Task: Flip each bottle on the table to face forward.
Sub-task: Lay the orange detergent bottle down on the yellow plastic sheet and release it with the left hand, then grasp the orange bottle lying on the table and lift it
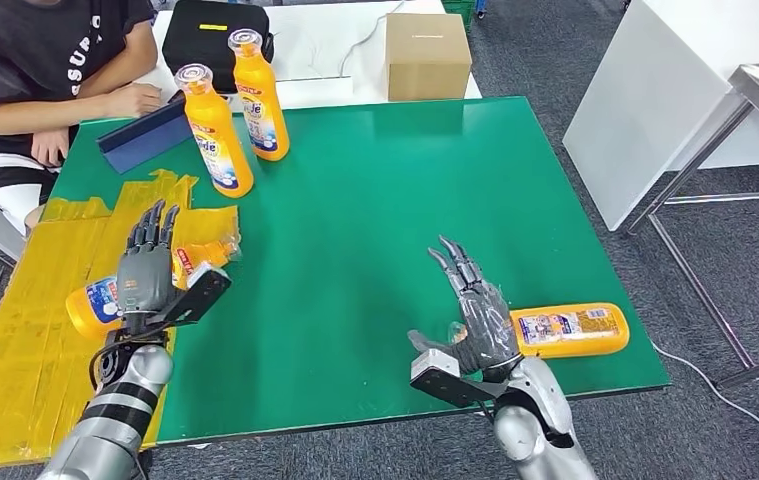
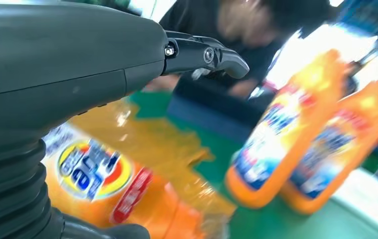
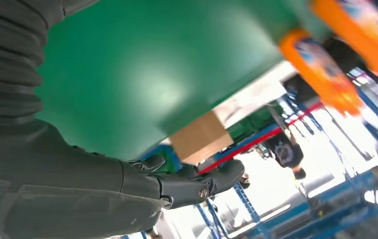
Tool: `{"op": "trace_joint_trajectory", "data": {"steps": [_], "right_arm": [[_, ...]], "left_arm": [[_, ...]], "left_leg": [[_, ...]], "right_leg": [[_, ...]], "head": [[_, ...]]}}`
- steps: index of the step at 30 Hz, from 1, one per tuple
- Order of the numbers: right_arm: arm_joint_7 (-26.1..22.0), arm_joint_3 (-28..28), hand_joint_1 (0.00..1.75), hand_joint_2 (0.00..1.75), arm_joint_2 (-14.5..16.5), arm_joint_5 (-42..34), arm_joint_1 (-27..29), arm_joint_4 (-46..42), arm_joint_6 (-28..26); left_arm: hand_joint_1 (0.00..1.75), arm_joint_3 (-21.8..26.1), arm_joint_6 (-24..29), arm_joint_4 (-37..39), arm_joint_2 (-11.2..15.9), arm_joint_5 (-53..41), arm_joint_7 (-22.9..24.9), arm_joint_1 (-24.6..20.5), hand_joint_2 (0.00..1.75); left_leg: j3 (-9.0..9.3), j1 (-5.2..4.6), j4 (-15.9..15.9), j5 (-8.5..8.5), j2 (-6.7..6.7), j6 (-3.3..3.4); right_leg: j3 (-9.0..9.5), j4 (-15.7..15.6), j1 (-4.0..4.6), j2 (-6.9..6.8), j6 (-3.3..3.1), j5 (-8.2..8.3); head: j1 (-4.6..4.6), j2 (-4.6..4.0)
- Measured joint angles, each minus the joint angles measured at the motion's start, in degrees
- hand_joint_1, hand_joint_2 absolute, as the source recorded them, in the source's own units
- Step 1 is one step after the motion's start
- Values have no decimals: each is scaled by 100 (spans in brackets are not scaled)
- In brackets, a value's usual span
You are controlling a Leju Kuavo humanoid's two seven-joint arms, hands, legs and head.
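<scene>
Orange plastic: four detergent bottles on the green table (image 1: 375, 190), smooth-walled with glossy labels; I judge them slippery, fairly stiff, and heavy if full.
Bottle under my left hand (image 1: 115, 295): lying flat near the table's left edge, on yellow sheeting (image 1: 15, 300); its front label faces up in my left wrist view.
Bottle by my right hand (image 1: 567, 329): lying flat along the near edge toward the right corner, printed label up, cap end hidden behind my hand.
Standing pair: front bottle (image 1: 214, 131) and rear bottle (image 1: 259, 95), upright, close together near the far left corner.
Left hand (image 1: 148, 268): above the lying bottle, fingers extended and slightly apart; whether it touches, I cannot tell. It holds nothing.
Right hand (image 1: 475, 312): fingers spread, holding nothing, just beside its bottle's end.
Where to grip: across the flat middle of the body, thumb against fingers; the tapered neck looks likelier to slip.
Risk: a lying bottle may roll or skid on the smooth table as I close on it.
Surroundings: a person's hand (image 1: 135, 99) rests at the far left edge by a blue folder (image 1: 145, 135); cardboard box (image 1: 427, 55) beyond the far edge.
</scene>
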Motion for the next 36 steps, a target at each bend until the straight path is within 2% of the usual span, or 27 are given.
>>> {"op": "trace_joint_trajectory", "data": {"steps": [3, 5, 7, 8, 12, 14, 16, 21, 25, 28, 31, 36], "right_arm": [[206, 9, 0, 175, -382, 254, 5, -67, 118], [318, -17, 0, 175, -648, 268, 6, -107, 288], [458, -102, 0, 175, -997, 240, 35, -124, 519], [521, -177, 0, 175, -1225, 226, 96, -137, 633], [686, -784, 0, 175, -2254, 255, 650, -306, 840], [694, -1063, 0, 175, -2606, 263, 867, -402, 840], [712, -1212, 0, 175, -2825, 286, 1012, -474, 853], [798, -1389, 0, 175, -3081, 393, 1234, -635, 893], [1283, -1563, 0, 175, -3345, 775, 1432, -685, 1112], [1102, -2072, 0, 175, -3541, 827, 1681, -671, 1128], [932, -2460, 0, 175, -3486, 1002, 1821, -665, 1048], [911, -2756, 0, 175, -3242, 1251, 2000, -664, 941]], "left_arm": [[0, 86, 90, -763, -277, -762, -511, 414, 175], [0, 309, 106, -1332, -546, -1546, -1167, 639, 175], [0, 534, 114, -1924, -839, -1746, -1738, 895, 175], [0, 590, 116, -2218, -960, -1567, -1874, 1065, 175], [0, 468, 119, -3091, -1225, -471, -1974, 1711, 175], [0, 360, 118, -3345, -1270, -267, -1974, 1921, 175], [0, 287, 117, -3509, -1311, -233, -1975, 2027, 175], [0, 187, 117, -3734, -1344, -199, -1976, 2146, 175], [0, 71, 114, -4038, -1345, -171, -1976, 2301, 175], [0, -140, 112, -4250, -1341, 144, -1976, 2510, 175], [0, -302, 111, -4281, -1333, 375, -1976, 2591, 175], [0, -469, 111, -4279, -1288, 747, -1970, 2621, 175]], "left_leg": [[-8, -6, 1, -1, -4, 3], [-13, -11, 2, -2, -4, 9], [-6, -24, 3, -13, 2, 26], [0, -33, 3, -20, 6, 36], [2, -44, 6, -25, -35, 60], [-1, -45, 6, -31, -40, 63], [1, -45, 5, -36, -31, 65], [4, -44, 5, -36, -24, 65], [5, -48, 5, -34, -29, 67], [2, -53, 5, -38, -33, 72], [4, -54, 5, -45, -25, 79], [7, -52, 5, -45, -25, 78]], "right_leg": [[-2, -5, -4, 0, 1, 0], [-3, -9, -8, -1, 3, 1], [-3, -12, -17, 1, 8, 3], [-1, -14, -25, 2, 16, 0], [20, -15, -39, -30, 61, -28], [23, -14, -39, -36, 67, -31], [22, -14, -39, -32, 67, -31], [20, -14, -39, -29, 67, -31], [21, -14, -42, -32, 68, -32], [22, -15, -45, -37, 71, -34], [21, -17, -45, -34, 71, -34], [21, -18, -43, -33, 71, -35]], "head": [[-1, 0], [3, 0], [-1, 0], [-6, 0], [-1, 0], [-4, 0], [-4, 0], [-4, 0], [-5, 0], [-2, 0], [-4, 0], [-5, 0]]}}
